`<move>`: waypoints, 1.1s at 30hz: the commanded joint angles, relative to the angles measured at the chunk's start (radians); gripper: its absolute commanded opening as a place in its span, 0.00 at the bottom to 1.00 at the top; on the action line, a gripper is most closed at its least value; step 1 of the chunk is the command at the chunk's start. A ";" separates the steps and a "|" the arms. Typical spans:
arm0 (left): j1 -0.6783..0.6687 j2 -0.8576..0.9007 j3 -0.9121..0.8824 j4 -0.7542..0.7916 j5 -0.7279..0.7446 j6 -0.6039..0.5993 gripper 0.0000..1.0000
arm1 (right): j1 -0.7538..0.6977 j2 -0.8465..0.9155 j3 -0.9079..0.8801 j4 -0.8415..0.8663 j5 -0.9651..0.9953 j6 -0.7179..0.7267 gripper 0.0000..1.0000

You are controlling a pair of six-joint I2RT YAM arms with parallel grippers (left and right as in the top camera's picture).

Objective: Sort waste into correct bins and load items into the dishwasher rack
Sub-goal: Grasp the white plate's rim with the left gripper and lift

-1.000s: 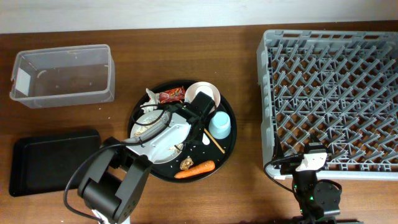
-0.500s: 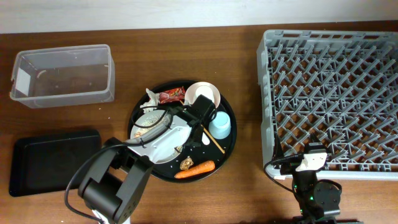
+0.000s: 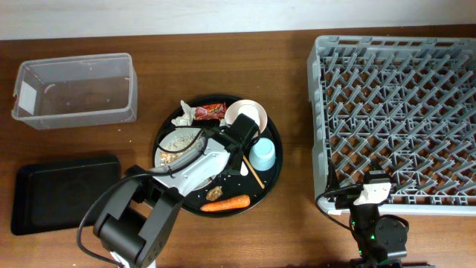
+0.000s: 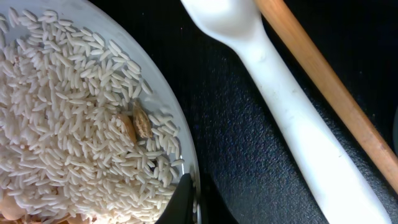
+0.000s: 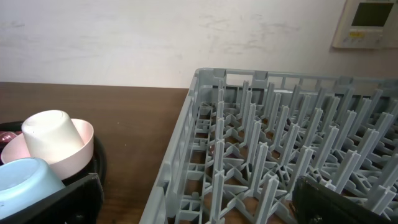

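Rice (image 3: 177,139) is seen overhead on the pale grey plate (image 3: 204,160), rim pinched by the closed left gripper (image 3: 232,145); at the left wrist, white spoon (image 4: 280,106) and chopstick (image 4: 326,84) are shown beside it; at the right wrist, the right gripper (image 5: 202,202) is spread wide at the rack (image 5: 261,155) edge.

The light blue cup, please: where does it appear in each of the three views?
Overhead: the light blue cup sits right of centre on the round black tray, just below the pinkish-white bowl.
Left wrist: not in it.
Right wrist: the cup is in the bottom left corner, in front of the bowl.
Shared landmark: the pinkish-white bowl, next to the cup in both the overhead and right wrist views.
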 commanded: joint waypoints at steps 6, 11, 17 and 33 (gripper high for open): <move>0.002 0.014 0.041 -0.031 0.006 0.002 0.00 | -0.007 -0.008 -0.005 -0.007 -0.002 -0.007 0.99; 0.001 0.014 0.059 -0.059 -0.003 0.002 0.01 | -0.007 -0.008 -0.005 -0.007 -0.002 -0.007 0.99; -0.005 0.000 0.097 -0.106 -0.050 0.001 0.01 | -0.007 -0.008 -0.005 -0.008 -0.002 -0.007 0.99; -0.058 -0.113 0.134 -0.159 -0.173 -0.004 0.00 | -0.007 -0.008 -0.005 -0.007 -0.002 -0.007 0.99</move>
